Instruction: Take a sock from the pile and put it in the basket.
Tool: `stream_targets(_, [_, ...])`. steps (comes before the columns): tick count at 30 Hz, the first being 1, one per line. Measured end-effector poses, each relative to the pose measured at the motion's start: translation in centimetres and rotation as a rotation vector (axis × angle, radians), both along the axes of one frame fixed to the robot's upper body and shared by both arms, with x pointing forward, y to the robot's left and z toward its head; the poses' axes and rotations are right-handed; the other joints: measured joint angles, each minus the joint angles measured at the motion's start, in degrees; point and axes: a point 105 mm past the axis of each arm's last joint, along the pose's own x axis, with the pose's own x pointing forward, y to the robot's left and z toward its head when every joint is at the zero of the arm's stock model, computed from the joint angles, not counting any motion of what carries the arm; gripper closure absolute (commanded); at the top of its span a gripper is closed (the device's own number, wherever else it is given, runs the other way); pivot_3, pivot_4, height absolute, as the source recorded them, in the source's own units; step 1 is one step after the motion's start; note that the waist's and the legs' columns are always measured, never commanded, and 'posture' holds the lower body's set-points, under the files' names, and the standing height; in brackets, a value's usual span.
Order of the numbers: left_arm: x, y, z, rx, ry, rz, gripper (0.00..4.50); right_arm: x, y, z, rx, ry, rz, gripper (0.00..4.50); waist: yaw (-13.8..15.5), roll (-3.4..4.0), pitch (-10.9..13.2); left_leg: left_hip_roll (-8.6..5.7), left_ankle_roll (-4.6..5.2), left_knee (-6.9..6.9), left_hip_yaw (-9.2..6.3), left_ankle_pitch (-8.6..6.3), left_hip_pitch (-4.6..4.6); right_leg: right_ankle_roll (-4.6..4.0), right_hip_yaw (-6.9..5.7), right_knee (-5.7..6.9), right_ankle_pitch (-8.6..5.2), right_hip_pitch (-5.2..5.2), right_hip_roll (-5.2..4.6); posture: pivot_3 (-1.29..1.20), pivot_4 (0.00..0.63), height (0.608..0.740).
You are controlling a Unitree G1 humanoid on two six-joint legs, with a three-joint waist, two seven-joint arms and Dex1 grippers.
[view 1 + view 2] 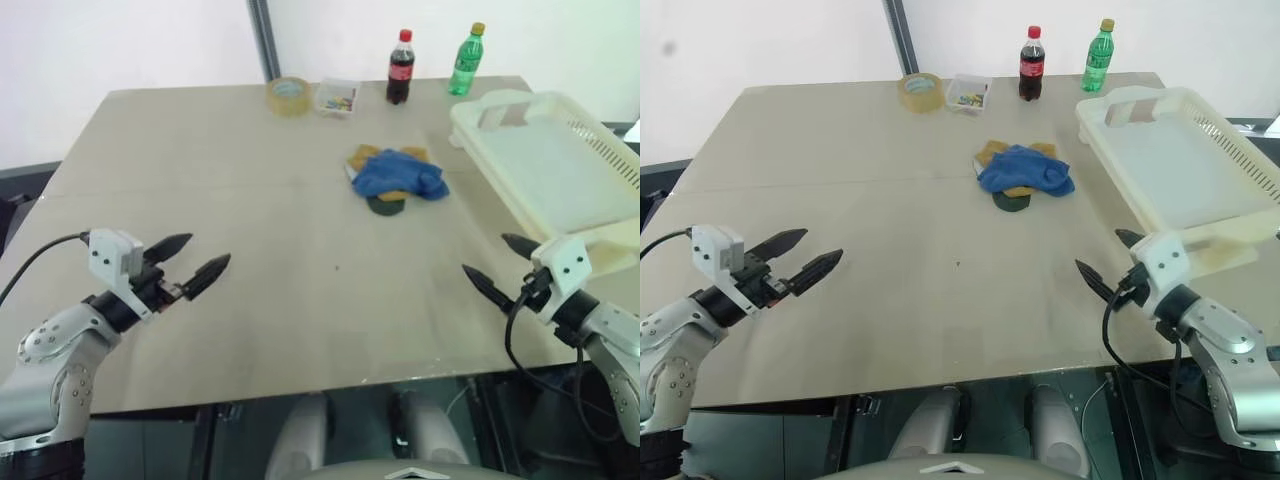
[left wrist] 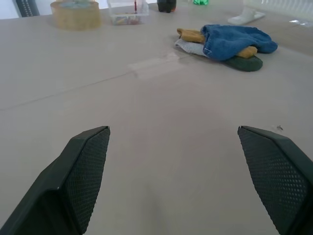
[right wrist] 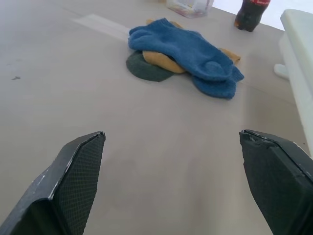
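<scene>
Both grippers sit at the near edge of the bench (image 1: 250, 280): left gripper (image 1: 190, 257) and right gripper (image 1: 502, 262), fingers spread wide on each, nothing held. Both hover over bare bench surface, well apart from the pile (image 1: 395, 178).

Blue sock (image 1: 400, 174) lies on top of the pile, mid-bench toward the far side, draped over mustard-yellow socks (image 3: 159, 58) and a dark green sock (image 3: 144, 68); a pale grey one (image 2: 190, 47) pokes out at one edge. Basket (image 1: 560, 170) is on the robot's right, just beside the pile, looks empty.

Step, as I read it: pre-reach, grasp not started. Next move probably calls for the right arm, since it's closer to both pile and basket: go forward, come down on the blue sock's top fold, pinch only that layer so the yellow ones don't ride along, then lift over the basket wall.

Hard to tell: how many yellow socks there are, and how much of the green one is buried. Basket's far-right side is cut off. Contents of the clear box (image 1: 337, 98) at the far edge are too small to read.
</scene>
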Motion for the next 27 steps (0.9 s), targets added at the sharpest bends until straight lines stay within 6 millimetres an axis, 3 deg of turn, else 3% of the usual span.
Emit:
stream_targets(8, [0.2,-0.8,-0.8,-0.031,0.023,-0.004,0.04,0.4,0.8,-0.1,0.012,-0.016,-0.010,0.00,0.0,0.00,0.0,-0.01,0.00,0.00,0.01,0.00,-0.02,0.00,0.00,0.00,0.00,-0.02,0.00,0.00,0.150,0.740])
stream_targets(11, [0.7,-1.3,-0.3,-0.033,0.003,-0.024,0.04,0.6,1.1,0.1,0.026,-0.029,-0.016,0.00,0.1,-0.02,0.0,-0.10,0.00,-0.02,-0.15,0.00,-0.06,0.00,-0.12,0.00,0.00,0.04,-0.02,0.00,0.150,0.740])
stream_targets(15, [1.5,-2.1,0.8,-0.031,-0.035,-0.056,0.04,0.8,1.8,0.2,0.038,-0.036,0.000,0.00,-1.4,0.30,0.1,-2.72,0.06,-0.02,-4.42,0.11,-0.35,0.49,-2.30,0.38,-0.74,0.63,-1.25,0.00,0.150,0.740])
stream_targets(16, [1.7,-2.0,0.5,-0.035,-0.023,-0.055,0.04,0.9,1.9,0.2,0.038,-0.039,-0.004,0.00,-1.7,0.51,0.2,-4.64,-0.23,-0.07,-7.48,0.28,-0.30,0.88,-2.98,0.92,-1.38,0.86,-1.58,0.00,0.150,0.740])
stream_targets(19, [2.3,-2.3,0.7,-0.028,-0.027,-0.068,0.04,1.2,2.3,0.4,0.061,-0.055,-0.017,0.00,-1.5,0.57,0.2,-5.60,-0.94,-0.51,-9.37,0.73,-0.30,0.62,-4.68,1.50,-2.16,1.11,-2.49,0.00,0.150,0.740])
stream_targets(27, [4.6,-4.9,1.9,-0.006,-0.076,-0.100,0.04,1.4,2.2,0.4,0.064,-0.074,-0.056,0.00,0.3,0.62,0.2,-5.21,-1.00,-0.64,-8.21,0.74,-0.11,0.53,-3.48,1.50,-2.11,0.92,-2.49,0.00,0.150,0.740])
